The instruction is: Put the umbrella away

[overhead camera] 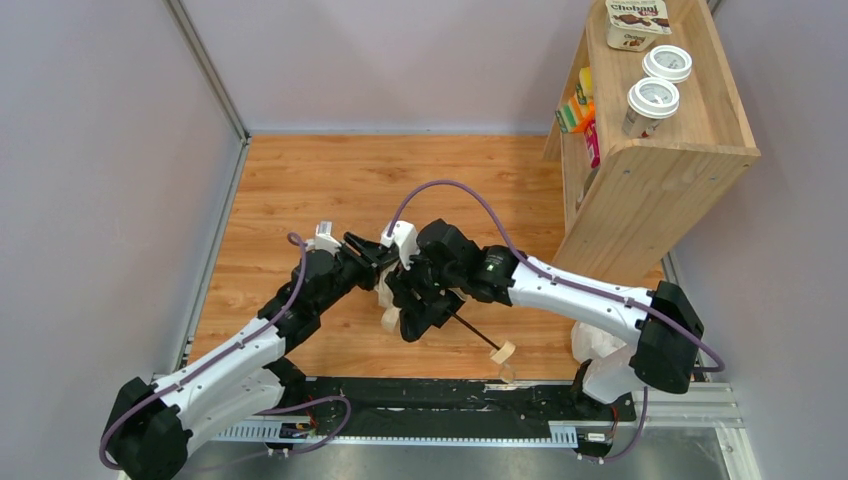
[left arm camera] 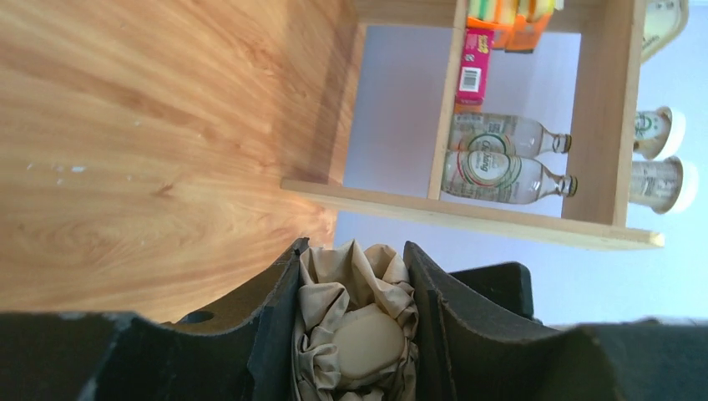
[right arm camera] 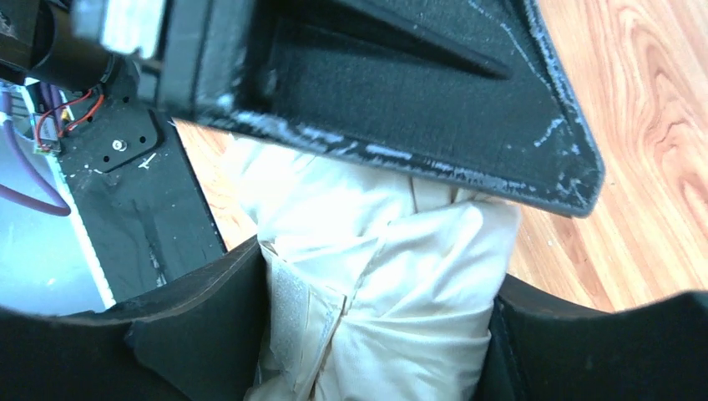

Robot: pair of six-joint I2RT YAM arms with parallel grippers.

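We found the overhead view bright and evenly lit, with faint soft shadows on the bench [overhead camera: 300, 190]. In the left wrist view the shelf [left arm camera: 501, 220] was crisp, its shadow darkening the wood beside it; the bottom edge was black and blurred. The right wrist view was soft, the umbrella [right arm camera: 401, 276] cloth nearly overexposed, with glare at lower left.

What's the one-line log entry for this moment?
left gripper: shut on umbrella | right gripper: open around umbrella | wooden knob: pointing toward near edge
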